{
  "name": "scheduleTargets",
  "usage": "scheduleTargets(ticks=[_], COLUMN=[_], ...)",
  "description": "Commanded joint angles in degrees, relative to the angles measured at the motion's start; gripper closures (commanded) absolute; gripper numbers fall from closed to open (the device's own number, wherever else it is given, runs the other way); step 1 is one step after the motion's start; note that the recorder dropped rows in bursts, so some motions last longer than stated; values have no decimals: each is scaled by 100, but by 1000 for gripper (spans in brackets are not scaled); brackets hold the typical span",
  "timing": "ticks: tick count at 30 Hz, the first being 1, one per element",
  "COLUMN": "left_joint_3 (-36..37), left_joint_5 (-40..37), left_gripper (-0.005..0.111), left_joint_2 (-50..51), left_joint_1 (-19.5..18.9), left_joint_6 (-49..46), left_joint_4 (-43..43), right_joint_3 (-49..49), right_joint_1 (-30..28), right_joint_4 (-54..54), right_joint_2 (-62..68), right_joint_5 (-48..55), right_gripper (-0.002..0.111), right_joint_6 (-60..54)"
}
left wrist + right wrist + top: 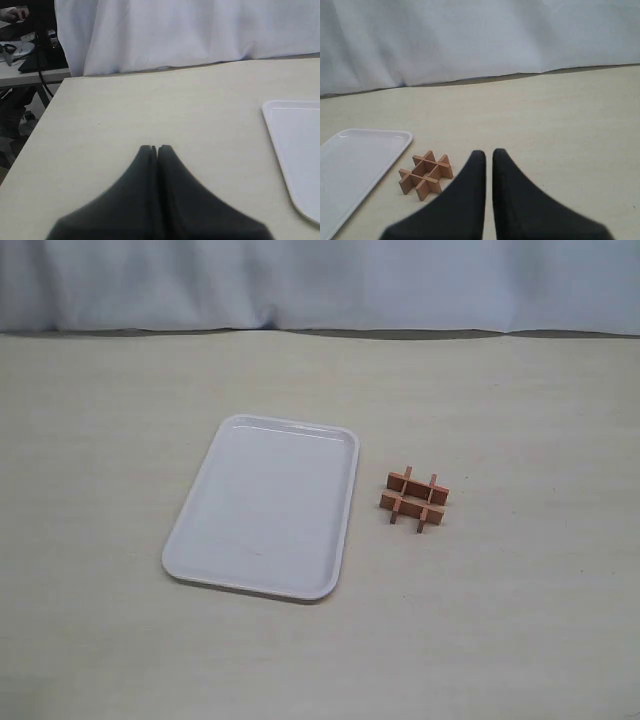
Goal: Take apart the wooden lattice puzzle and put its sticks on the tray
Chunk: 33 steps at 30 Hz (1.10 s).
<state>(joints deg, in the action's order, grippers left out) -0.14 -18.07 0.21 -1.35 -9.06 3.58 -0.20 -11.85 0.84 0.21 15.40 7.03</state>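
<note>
The wooden lattice puzzle (415,498), a small reddish-brown hash of four interlocked sticks (420,487), lies flat and whole on the surface (500,620), well in from its edges, just beside the white tray (260,510). Both arms' jaws are together, gripping nothing

A pale beige tabletop (480,620) with faint wood grain fills most of the exterior view, from the lower edge up to the top quarter of the frame. Across the top hangs a white cloth backdrop (320,280), softly creased, its hem meeting the table's far edge. A thin dark strip of shadow (400,334) runs under the hem at upper centre and right.

In the left wrist view, a second grey desk (30,75) stands beyond the tabletop's side edge, beside the cloth. It holds dark clutter too small to name, and a black cable (42,80) drops off it.
</note>
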Motion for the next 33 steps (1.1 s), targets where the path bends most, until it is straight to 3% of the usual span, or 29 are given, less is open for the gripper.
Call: scheduleTargets(ticks=[1,22,33], left_joint_3=[14,14,14], left_joint_5=[36,36,36], left_gripper=[107,107,107], left_joint_2=[-21,-21,-21], left_joint_1=[2,2,2], left_joint_6=[-7,-7,-7], left_joint_4=[-5,-5,-5], right_joint_3=[20,20,20], right_joint_1=[-3,-3,-3], right_joint_4=[-5,-5,917], right_joint_2=[-21,-21,-21], right_joint_5=[-48,-818,-1041], right_gripper=[104,104,104], right_joint_6=[1,1,26])
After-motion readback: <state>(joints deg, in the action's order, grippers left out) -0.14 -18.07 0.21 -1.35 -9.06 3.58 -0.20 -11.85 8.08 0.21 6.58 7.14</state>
